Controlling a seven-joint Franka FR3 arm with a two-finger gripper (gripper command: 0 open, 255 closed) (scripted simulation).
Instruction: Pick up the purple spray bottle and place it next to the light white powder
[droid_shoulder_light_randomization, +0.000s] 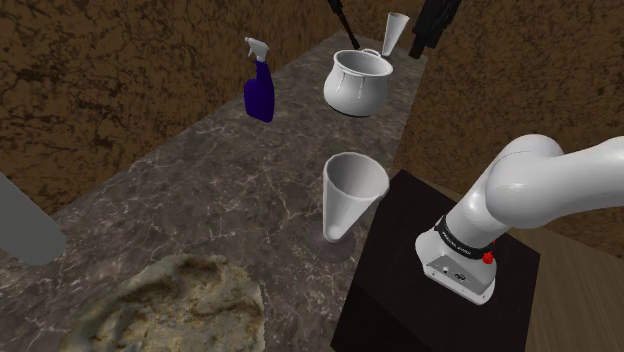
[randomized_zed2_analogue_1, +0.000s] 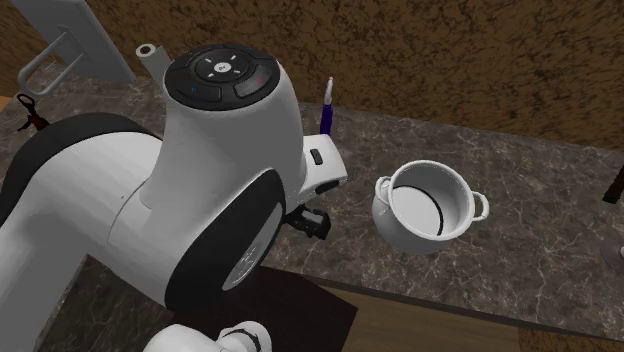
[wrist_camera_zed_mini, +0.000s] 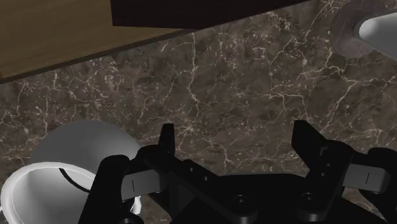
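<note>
A long counter (droid_shoulder_light_randomization: 200, 190) of dark, white-veined marble runs between rough brown walls (droid_shoulder_light_randomization: 80, 80), with wooden floor (droid_shoulder_light_randomization: 585, 325) past its open edge. The dark stand (droid_shoulder_light_randomization: 440, 300) sits against that edge, and the white arm (droid_shoulder_light_randomization: 545, 180) rises from it.

The purple spray bottle (droid_shoulder_light_randomization: 259, 88) stands upright toward the far end, close to the wall-side edge. In the second exterior view its top (randomized_zed2_analogue_1: 326, 108) shows just behind the arm. A white two-handled pot (droid_shoulder_light_randomization: 357, 82) stands beside it on the shoulder view's right, apart from it. At the near end lies the tan, lumpy powder mound (droid_shoulder_light_randomization: 185, 305), well apart from the bottle.

A white cone-shaped cup (droid_shoulder_light_randomization: 350, 195) stands upright near the open edge, just beside the stand. A smaller cone (droid_shoulder_light_randomization: 396, 33) stands at the far end next to hanging black shapes (droid_shoulder_light_randomization: 435, 25). Between bottle and mound the wall side of the marble is bare, and the cup stands at the edge of this middle stretch.

In the wrist view the gripper (wrist_camera_zed_mini: 236, 149) hangs over bare marble with its fingers (wrist_camera_zed_mini: 167, 143) spread apart, nothing between them. The pot is close by one finger.
</note>
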